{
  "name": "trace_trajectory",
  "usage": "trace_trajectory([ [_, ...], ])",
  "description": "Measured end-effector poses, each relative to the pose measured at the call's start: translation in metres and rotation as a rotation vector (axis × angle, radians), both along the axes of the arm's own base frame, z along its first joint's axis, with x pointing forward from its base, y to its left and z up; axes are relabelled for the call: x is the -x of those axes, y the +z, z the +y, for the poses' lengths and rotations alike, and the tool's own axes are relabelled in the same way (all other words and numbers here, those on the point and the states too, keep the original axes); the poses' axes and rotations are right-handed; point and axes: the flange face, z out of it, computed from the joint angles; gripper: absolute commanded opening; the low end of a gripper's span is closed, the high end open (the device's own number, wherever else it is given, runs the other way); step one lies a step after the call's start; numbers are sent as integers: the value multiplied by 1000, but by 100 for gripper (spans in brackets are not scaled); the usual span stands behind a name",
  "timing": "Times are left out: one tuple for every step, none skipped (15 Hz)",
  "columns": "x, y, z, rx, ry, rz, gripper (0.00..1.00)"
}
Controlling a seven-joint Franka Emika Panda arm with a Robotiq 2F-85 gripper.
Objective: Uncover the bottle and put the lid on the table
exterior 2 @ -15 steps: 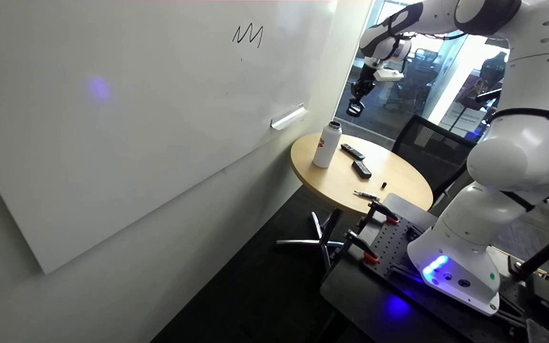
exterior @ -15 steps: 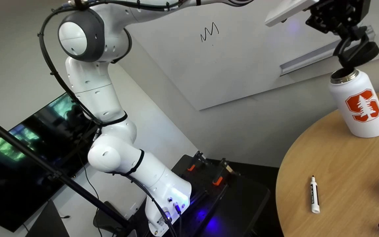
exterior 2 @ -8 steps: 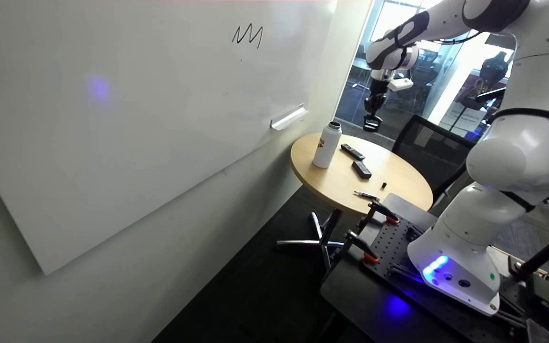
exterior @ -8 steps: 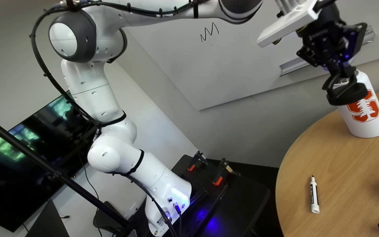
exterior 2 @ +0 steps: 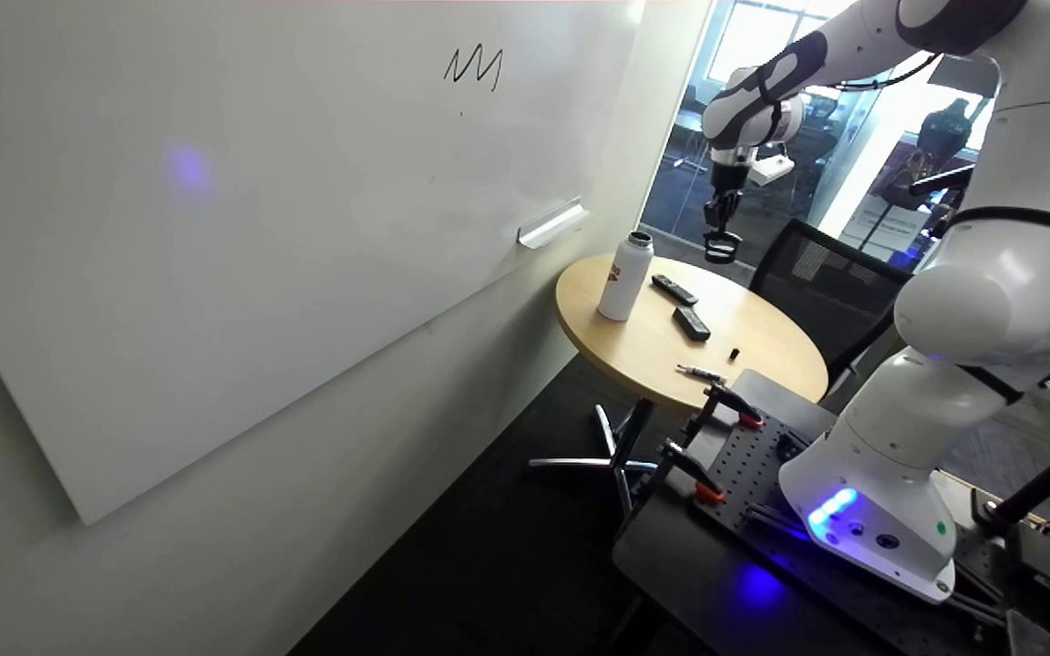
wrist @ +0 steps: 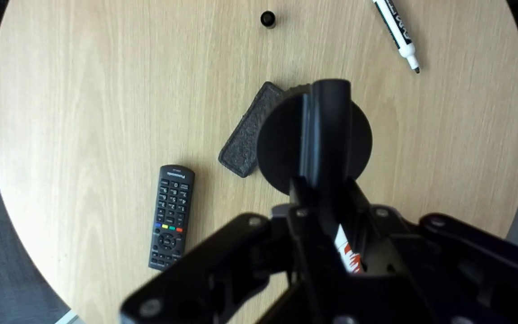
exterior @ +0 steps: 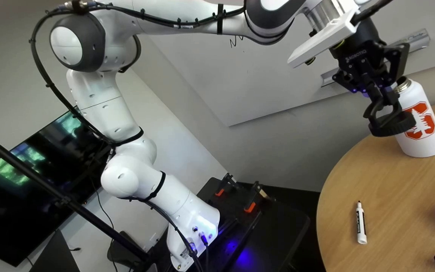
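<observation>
Lid (exterior: 392, 125) is clamped by its top in the hand (exterior: 383, 99), held above the tabletop (exterior: 391, 189) and apart from the bottle (exterior: 423, 132). Bottle is found upright, uncovered, near the tabletop's edge. Marker (wrist: 395, 26), black cap (wrist: 268, 19), dark block (wrist: 243, 137) and remote (wrist: 172, 216) are noted on the tabletop.

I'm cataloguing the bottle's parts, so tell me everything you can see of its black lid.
The lid is a round black cap, plastic by its look, with a ridged rim and a loop handle. It is off and clear of the bottle, held in the air above the table, handle uppermost and seemingly about level. The claw grips it by the handle; nothing else seems to touch it. Its underside does not show.
</observation>
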Motion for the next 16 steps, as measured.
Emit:
trace_trajectory([
  [0,-2,1,0,3,4,5],
  [-2,-5,4,3,15,7,5],
  [-5,-10,9,6,37,4,5],
  [-8,-17,17,10,72,-9,5],
  [-10,-26,26,16,117,-29,5],
  [-10,-36,37,23,166,-53,5],
  [-10,-46,49,34,212,-85,5],
  [-9,-55,60,46,252,-120,5],
  [-6,-64,72,58,287,-156,5],
  [-4,-73,84,62,318,-186,5],
  [-1,-83,97,58,348,-210,5],
  [1,-92,111,50,376,-230,5],
  [3,-101,127,36,404,-244,5],
  [4,-109,143,17,431,-251,5],
  [4,-117,158,-1,457,-256,5],
  [5,-124,172,-17,476,-255,5],
])
